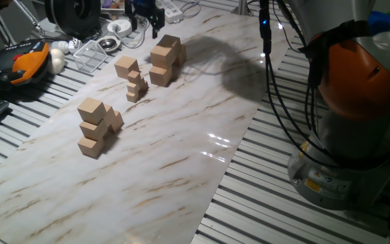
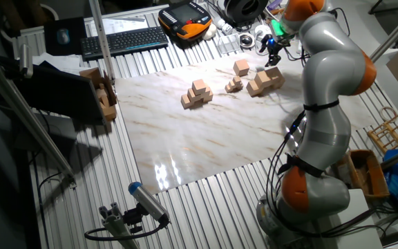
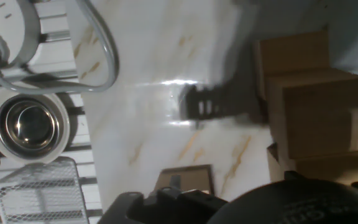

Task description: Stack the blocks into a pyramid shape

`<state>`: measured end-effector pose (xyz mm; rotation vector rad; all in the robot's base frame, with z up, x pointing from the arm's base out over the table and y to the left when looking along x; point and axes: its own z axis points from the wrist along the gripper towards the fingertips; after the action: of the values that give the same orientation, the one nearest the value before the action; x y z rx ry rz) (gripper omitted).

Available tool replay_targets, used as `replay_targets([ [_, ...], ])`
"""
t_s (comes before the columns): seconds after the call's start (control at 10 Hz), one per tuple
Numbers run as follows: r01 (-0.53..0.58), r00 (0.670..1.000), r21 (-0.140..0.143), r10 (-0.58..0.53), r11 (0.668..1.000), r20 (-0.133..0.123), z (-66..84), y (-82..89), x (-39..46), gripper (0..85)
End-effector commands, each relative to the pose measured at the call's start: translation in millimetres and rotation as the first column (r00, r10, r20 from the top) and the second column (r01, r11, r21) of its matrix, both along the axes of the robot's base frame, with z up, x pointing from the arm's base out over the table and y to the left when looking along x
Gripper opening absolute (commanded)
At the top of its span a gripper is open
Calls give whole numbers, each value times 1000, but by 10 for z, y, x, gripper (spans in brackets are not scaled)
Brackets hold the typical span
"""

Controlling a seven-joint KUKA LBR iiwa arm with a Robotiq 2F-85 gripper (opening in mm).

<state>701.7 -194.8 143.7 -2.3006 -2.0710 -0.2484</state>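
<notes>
A stepped pile of tan blocks (image 1: 93,129) stands at the left of the marble board, also visible as the pile (image 2: 197,93) with one cube on top. A second cluster of stacked blocks (image 1: 164,55) stands farther back, seen as the cluster (image 2: 267,79) and close up as blocks (image 3: 316,99) in the hand view. A single block (image 1: 125,66) lies between them, and a block (image 3: 185,177) shows at the hand view's bottom edge. My gripper (image 1: 145,27) hangs above the board's far edge behind the second cluster, fingers apart and holding nothing; it also appears as the gripper (image 2: 268,50).
A heap of much smaller tan cubes (image 1: 136,87) sits beside the single block. Off the board's far edge lie cables, a metal cup (image 3: 27,124), a clear plastic box (image 1: 90,55), an orange-black pendant (image 1: 22,62) and a keyboard (image 2: 123,40). The slatted table (image 1: 263,203) surrounds the board.
</notes>
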Motion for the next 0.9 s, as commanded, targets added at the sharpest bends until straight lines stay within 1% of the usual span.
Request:
replay_targets([
  [0.0, 10, 1000, -6, -10, 1000, -8, -67, 2, 53, 680],
  [0.1, -9, 1000, -6, 9, 1000, -11, -90, -1, 71, 680],
  [0.2, -53, 999, -11, 53, 999, -10, -97, -2, 79, 680],
  [0.3, -135, 991, -26, 135, 991, -2, -98, -20, 90, 680],
  [0.4, -262, 965, -25, 262, 965, 18, -103, -26, 92, 680],
  [0.5, -389, 920, -27, 389, 921, 46, -105, -12, 80, 680],
  [0.6, -522, 849, -42, 524, 852, 62, -101, -7, 75, 510],
  [0.7, -640, 762, -73, 644, 765, 66, -104, 0, 75, 510],
  [0.8, -737, 666, -113, 744, 667, 47, -95, -3, 77, 510],
])
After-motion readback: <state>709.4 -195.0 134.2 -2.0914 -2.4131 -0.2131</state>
